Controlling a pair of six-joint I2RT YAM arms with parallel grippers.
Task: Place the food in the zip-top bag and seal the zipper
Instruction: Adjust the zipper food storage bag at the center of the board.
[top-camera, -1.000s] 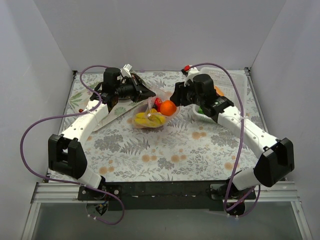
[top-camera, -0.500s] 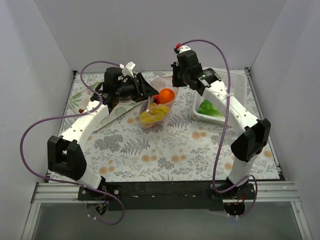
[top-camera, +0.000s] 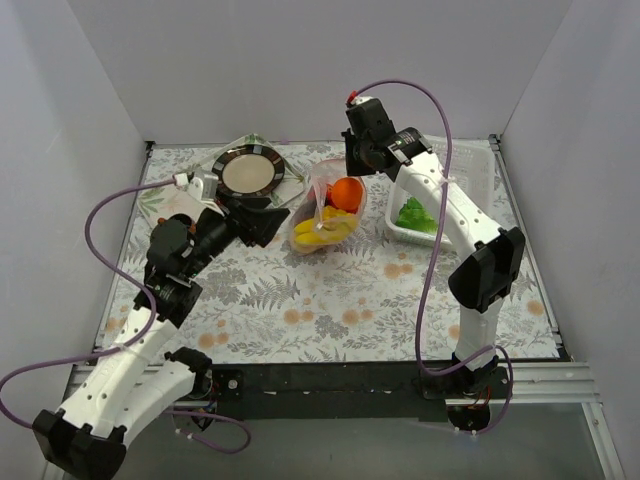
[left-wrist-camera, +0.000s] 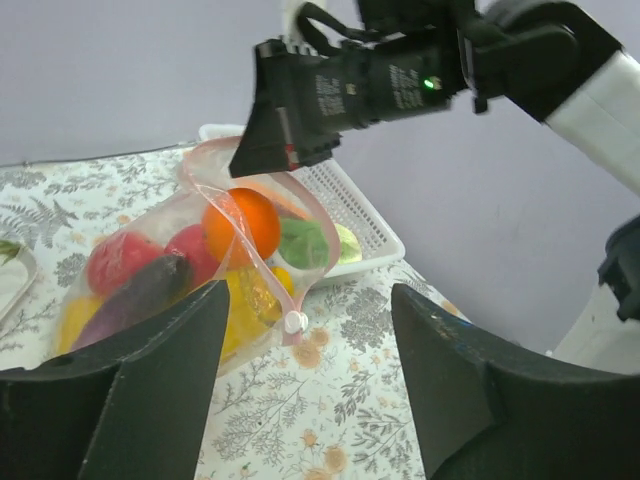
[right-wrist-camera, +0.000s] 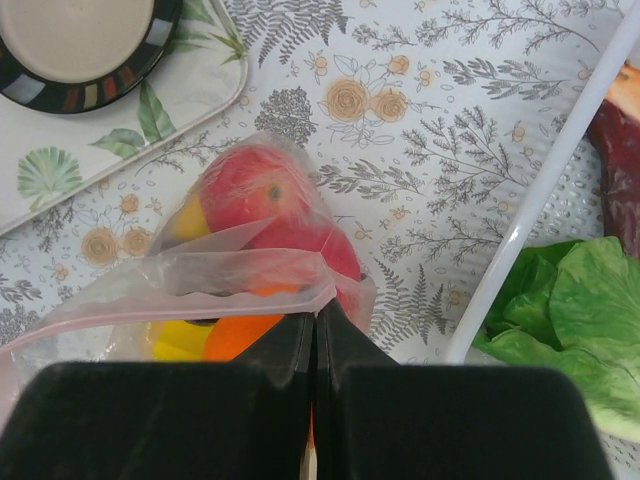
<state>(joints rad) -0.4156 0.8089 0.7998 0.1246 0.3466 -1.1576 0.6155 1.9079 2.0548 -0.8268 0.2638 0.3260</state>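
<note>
Right gripper (right-wrist-camera: 316, 325) fingers pressed shut on the zipper (right-wrist-camera: 190, 285) strip, holding up the zip-top bag (top-camera: 322, 215) mouth; orange (left-wrist-camera: 242, 222) on top inside. Left gripper (left-wrist-camera: 310, 292) spread wide, empty, just short of the bag. Leafy piece (top-camera: 414, 214) lies in the basket (top-camera: 470, 165) beside: left should pinch the free lip, spread the mouth

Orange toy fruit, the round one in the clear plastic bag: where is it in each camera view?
Top external: round orange toy fruit, upper centre, in the clear bag.
Left wrist: left of centre, at the bag's mouth.
Right wrist: bottom, left of centre, under the pale-pink zipper strip.
Shared landmark: white slotted basket, right of it in all three.
</note>
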